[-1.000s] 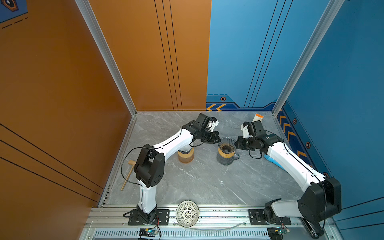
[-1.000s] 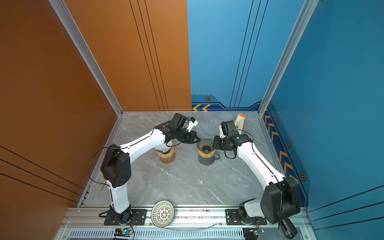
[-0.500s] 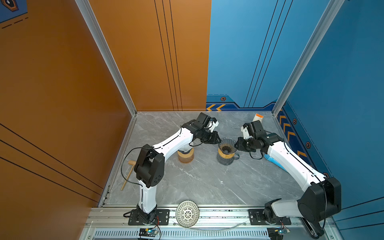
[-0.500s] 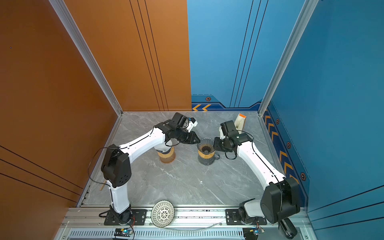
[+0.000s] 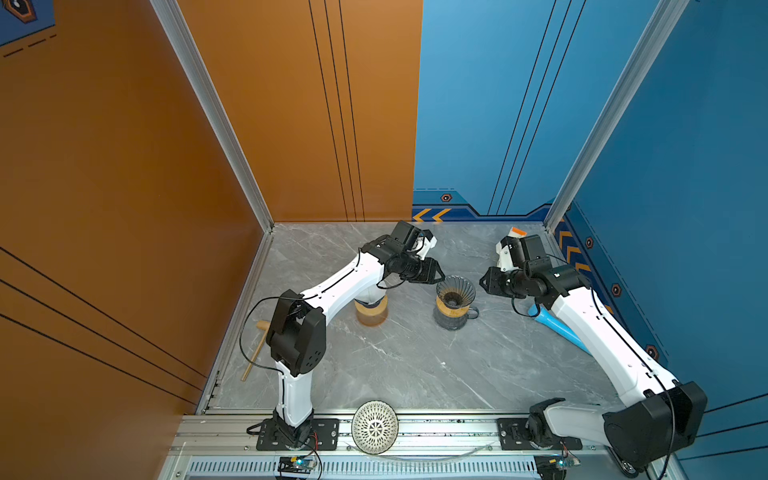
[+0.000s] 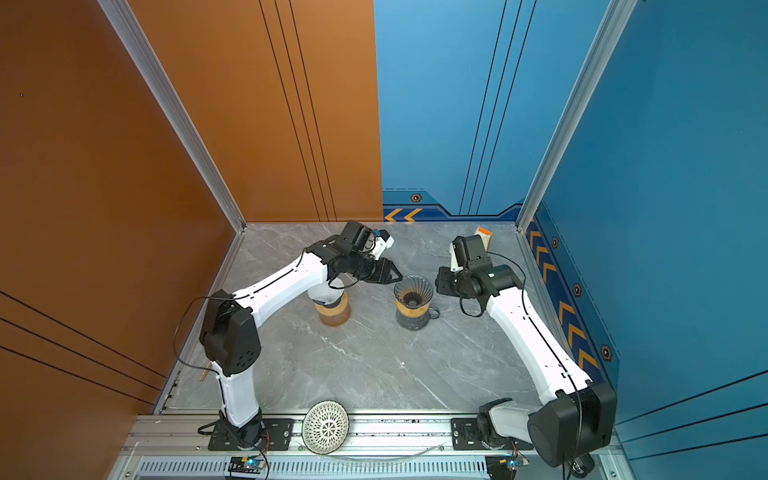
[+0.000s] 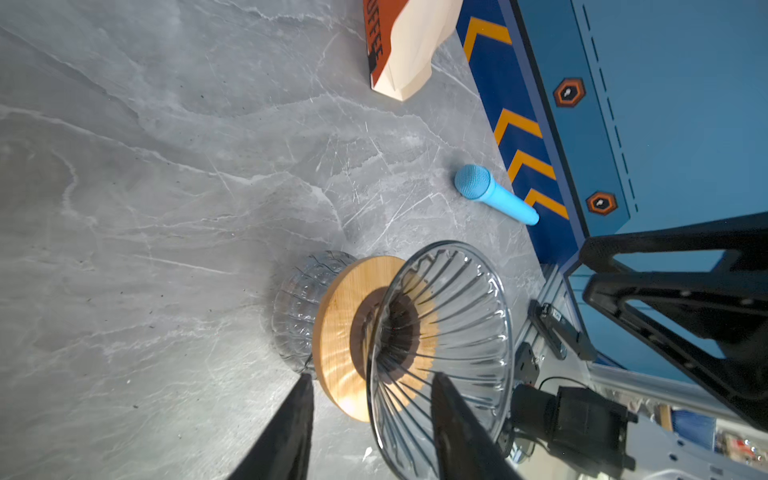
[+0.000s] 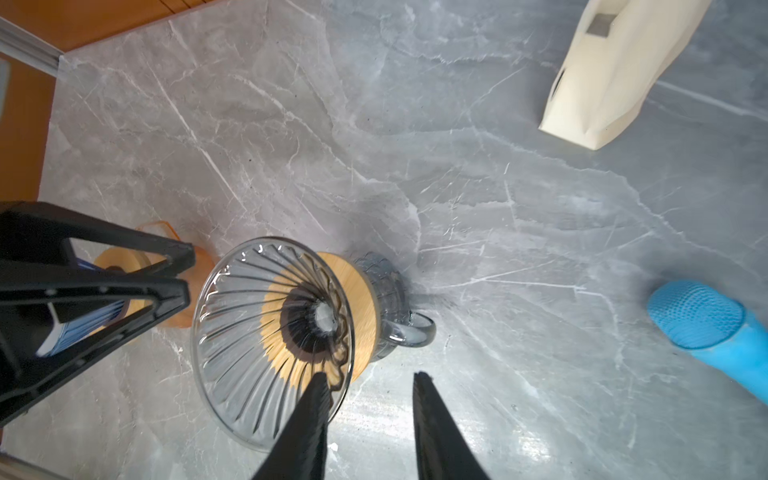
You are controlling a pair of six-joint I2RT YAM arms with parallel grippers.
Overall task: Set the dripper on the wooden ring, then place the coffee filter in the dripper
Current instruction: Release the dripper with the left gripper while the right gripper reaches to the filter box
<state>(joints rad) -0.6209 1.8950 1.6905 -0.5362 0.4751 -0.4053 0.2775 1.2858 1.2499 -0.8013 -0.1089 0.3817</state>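
Glass dripper stands upright between my left gripper and right gripper, each just beside its rim; both jaws half-parted, holding nothing. I see no filter.

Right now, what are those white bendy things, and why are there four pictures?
Those are two white robot arms with black pincers. Two pictures look down from overhead; two come from cameras on the arms' wrists. On the grey marble table stands a clear ribbed glass dripper with a wooden collar, on a glass mug. The left gripper and right gripper sit either side of it, both open, holding nothing. Nearby lie a blue toy microphone and a cream and orange coffee bag. No paper filter shows in the dripper.
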